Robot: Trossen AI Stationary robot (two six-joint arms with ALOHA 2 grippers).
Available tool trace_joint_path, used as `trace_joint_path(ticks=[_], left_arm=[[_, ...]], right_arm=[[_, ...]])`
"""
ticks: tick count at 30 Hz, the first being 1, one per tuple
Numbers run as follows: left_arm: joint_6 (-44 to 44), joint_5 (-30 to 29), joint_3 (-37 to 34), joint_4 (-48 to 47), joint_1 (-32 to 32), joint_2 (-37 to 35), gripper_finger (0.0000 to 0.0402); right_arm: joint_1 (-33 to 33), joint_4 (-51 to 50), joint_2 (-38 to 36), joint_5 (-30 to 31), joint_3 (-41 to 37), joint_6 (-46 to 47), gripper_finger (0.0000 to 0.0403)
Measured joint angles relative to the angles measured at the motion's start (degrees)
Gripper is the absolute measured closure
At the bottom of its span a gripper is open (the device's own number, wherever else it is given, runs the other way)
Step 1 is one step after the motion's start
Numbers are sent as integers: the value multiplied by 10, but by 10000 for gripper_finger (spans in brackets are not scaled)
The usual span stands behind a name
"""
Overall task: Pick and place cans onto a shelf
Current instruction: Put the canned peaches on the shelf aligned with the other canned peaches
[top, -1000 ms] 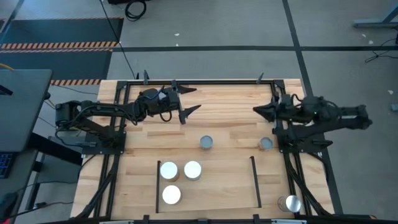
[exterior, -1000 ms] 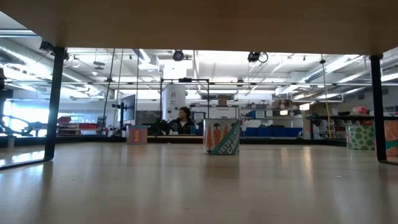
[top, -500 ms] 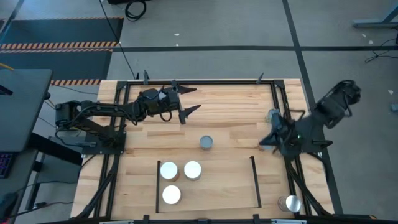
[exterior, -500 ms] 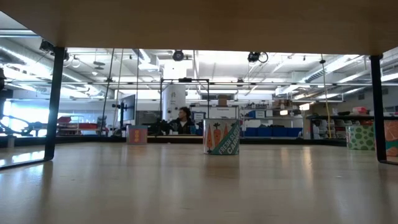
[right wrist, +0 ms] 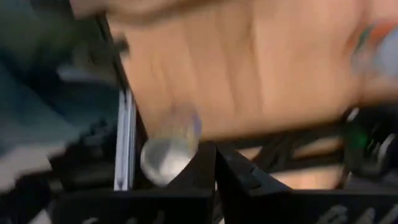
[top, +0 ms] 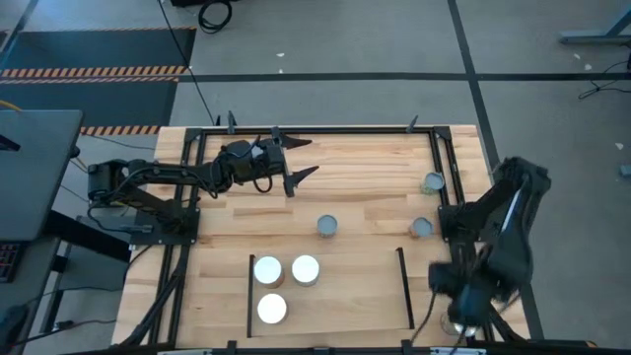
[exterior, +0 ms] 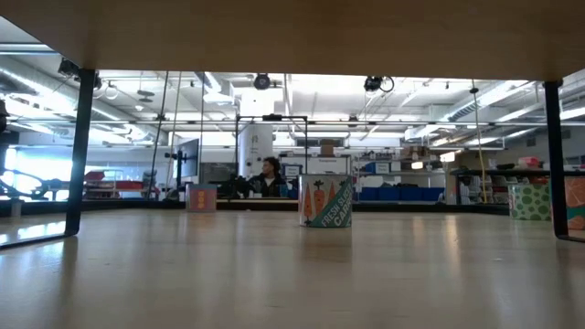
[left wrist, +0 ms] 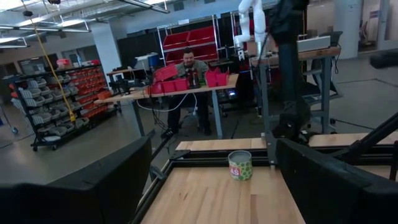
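Observation:
Three white-topped cans [top: 267,269] stand on the left part of the shelf [top: 345,291]. Grey-topped cans stand on the table at the middle [top: 327,226] and by the right rail [top: 421,227], with one more farther back [top: 432,182]. My right gripper [top: 455,308] is shut, blurred by motion, at the table's near right corner just over a silver-topped can [top: 463,323]. In the right wrist view that can [right wrist: 166,155] lies just past the closed fingertips [right wrist: 214,152]. My left gripper [top: 304,158] hangs open at the back left, holding nothing, facing a green can [left wrist: 240,165].
Black frame rails [top: 441,168] run along the table's sides and back. In the low view a carrot-labelled can [exterior: 326,201] stands mid-table. A person [left wrist: 189,68] sits at a desk beyond the table. A grey desk [top: 35,168] stands to the left.
My right arm has swung from the back right of the table down to its near right corner, over the can there. The left arm and the cans have not moved.

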Motion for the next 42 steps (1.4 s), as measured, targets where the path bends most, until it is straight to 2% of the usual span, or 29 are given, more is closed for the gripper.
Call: trace_joint_path(ticks=[4, 7, 14, 18, 22, 24, 29, 36, 42], left_arm=[[0, 0, 0, 0, 0, 0, 51], [0, 0, 0, 0, 0, 0, 51], [0, 0, 0, 0, 0, 0, 51], [0, 0, 0, 0, 0, 0, 51], [0, 0, 0, 0, 0, 0, 51], [0, 0, 0, 0, 0, 0, 51], [0, 0, 0, 0, 0, 0, 51], [0, 0, 0, 0, 0, 0, 51], [0, 0, 0, 0, 0, 0, 51]], right_arm=[[18, 10, 68, -74, 0, 5, 348], [24, 14, 98, -97, 0, 17, 305], [59, 54, 131, -107, -8, 22, 160], [62, 73, 140, -140, -32, 27, 80], [68, 125, 137, -167, -71, 15, 18], [70, 146, 136, -176, -88, 2, 8], [83, 153, 108, -172, -121, -3, 13], [93, 219, 109, -189, -156, -12, 4], [93, 221, 109, -122, -157, -18, 4]])
